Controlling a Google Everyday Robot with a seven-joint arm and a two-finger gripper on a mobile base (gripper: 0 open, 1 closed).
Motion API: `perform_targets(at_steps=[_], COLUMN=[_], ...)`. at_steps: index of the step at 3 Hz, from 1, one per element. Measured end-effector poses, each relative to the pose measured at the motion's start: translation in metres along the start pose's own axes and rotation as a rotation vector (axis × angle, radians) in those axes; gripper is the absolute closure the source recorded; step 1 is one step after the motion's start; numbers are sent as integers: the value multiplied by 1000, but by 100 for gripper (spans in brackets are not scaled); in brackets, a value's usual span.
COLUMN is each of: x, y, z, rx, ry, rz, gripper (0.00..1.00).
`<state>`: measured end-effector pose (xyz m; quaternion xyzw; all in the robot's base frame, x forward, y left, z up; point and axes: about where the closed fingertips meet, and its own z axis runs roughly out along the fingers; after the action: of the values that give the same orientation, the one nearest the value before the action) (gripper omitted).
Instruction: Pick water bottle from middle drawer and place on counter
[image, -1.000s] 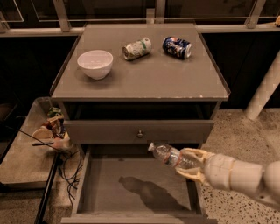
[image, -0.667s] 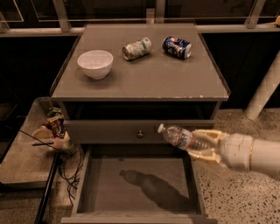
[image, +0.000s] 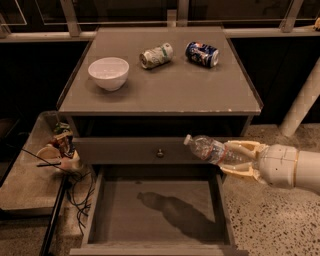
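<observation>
In the camera view, the water bottle (image: 205, 148) is gripped by the pincer (image: 228, 158), whose two pale fingers are clamped around its lower body. The bottle is tilted, with its white cap pointed left. It is held in the air above the right side of the open middle drawer (image: 120, 210), below the front edge of the desk (image: 175, 87). A white bowl (image: 108, 73) and two tipped cans (image: 156, 55) are carried on the desk.
</observation>
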<state>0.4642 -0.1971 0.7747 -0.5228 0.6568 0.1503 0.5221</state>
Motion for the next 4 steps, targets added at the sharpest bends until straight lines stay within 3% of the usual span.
perform_targets(at_steps=[1, 2, 3, 4], x=[-5, -48, -116, -161], y=[3, -14, -36, -62], z=[1, 11, 22, 30], rx=[-2, 13, 33, 44], ry=[6, 63, 160, 243], rz=[-22, -133, -291, -385], gripper=[100, 100, 100, 100])
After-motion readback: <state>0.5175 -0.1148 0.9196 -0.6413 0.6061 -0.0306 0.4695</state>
